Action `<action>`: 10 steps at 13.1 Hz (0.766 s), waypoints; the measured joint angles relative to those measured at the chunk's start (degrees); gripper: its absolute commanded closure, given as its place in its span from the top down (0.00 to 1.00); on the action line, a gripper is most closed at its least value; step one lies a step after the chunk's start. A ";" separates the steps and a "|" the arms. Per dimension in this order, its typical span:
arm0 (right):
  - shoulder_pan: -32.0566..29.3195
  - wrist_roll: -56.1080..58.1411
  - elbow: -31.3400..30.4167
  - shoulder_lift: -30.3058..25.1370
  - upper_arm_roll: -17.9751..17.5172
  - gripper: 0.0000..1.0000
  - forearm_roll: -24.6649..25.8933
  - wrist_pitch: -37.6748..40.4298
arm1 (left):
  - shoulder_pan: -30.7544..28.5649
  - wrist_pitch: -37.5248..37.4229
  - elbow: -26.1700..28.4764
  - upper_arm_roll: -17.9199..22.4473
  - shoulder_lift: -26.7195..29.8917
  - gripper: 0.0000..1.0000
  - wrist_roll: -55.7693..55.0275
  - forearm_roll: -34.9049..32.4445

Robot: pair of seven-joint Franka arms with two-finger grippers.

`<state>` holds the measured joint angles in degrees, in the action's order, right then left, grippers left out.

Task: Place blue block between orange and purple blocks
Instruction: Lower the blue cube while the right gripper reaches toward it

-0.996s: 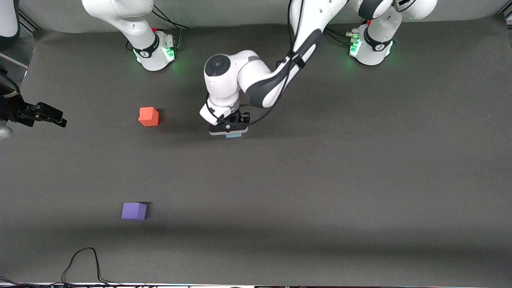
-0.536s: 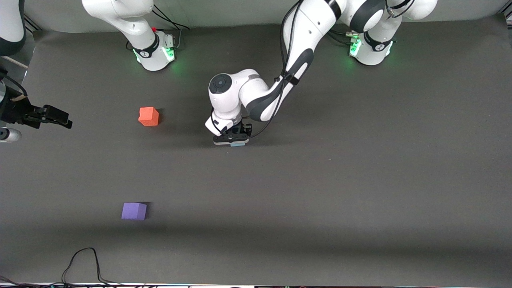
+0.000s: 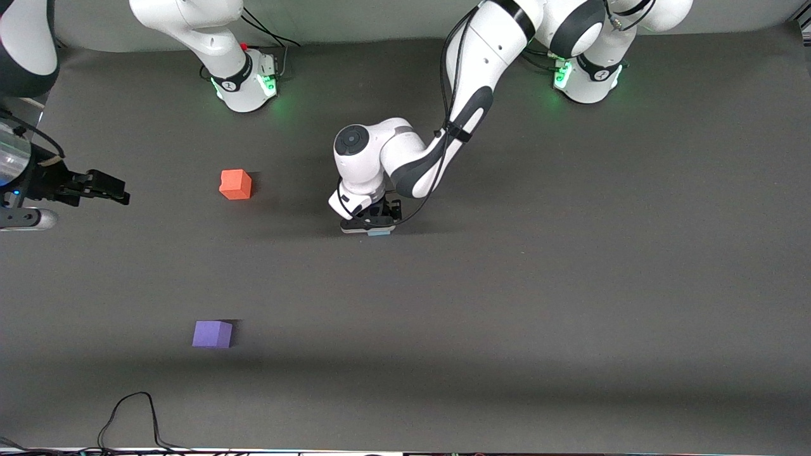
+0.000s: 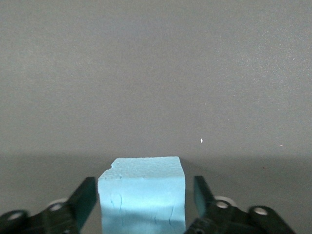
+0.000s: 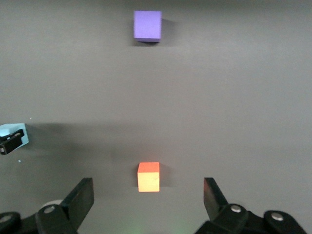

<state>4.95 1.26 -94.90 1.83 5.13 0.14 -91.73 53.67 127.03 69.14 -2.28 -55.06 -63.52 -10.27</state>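
The light blue block [image 3: 379, 233] sits on the dark mat near the middle of the table, mostly hidden under my left gripper [image 3: 370, 227]. In the left wrist view the blue block [image 4: 141, 195] lies between the open fingers of my left gripper [image 4: 141, 183], with a small gap at one finger. The orange block [image 3: 235, 184] lies toward the right arm's end. The purple block [image 3: 212, 334] lies nearer the camera than it. My right gripper [image 3: 119, 196] is open and empty over the mat's edge at the right arm's end. Its wrist view shows the orange block [image 5: 148, 176] and the purple block [image 5: 147, 25].
A black cable [image 3: 130, 411] loops on the mat near the front edge, nearer the camera than the purple block. Both arm bases [image 3: 244, 79] stand along the edge farthest from the camera. The left gripper with the blue block shows at the right wrist view's edge [image 5: 12, 137].
The left arm has come down and its gripper now sits low around the blue block. The right gripper has moved in from the table's end toward the orange block.
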 measured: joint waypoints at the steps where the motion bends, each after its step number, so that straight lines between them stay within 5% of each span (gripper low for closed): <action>1: 1.41 0.00 -0.01 0.00 -0.09 1.00 -0.01 0.00 | -0.01 -0.01 -0.12 0.04 0.02 1.00 0.00 -0.01; 6: 7.46 -0.67 -0.36 1.42 -0.24 1.00 -3.34 -0.13 | -3.46 -5.04 -2.54 0.21 5.62 1.00 0.87 1.54; 10: 13.55 -7.13 -0.39 5.65 -0.33 1.00 -6.32 -3.11 | -17.17 -12.84 -0.21 -1.03 16.73 1.00 15.16 11.35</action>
<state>18.50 -5.87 -95.30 7.48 4.80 -6.19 -94.84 36.50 114.18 68.93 -3.31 -38.34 -48.35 1.08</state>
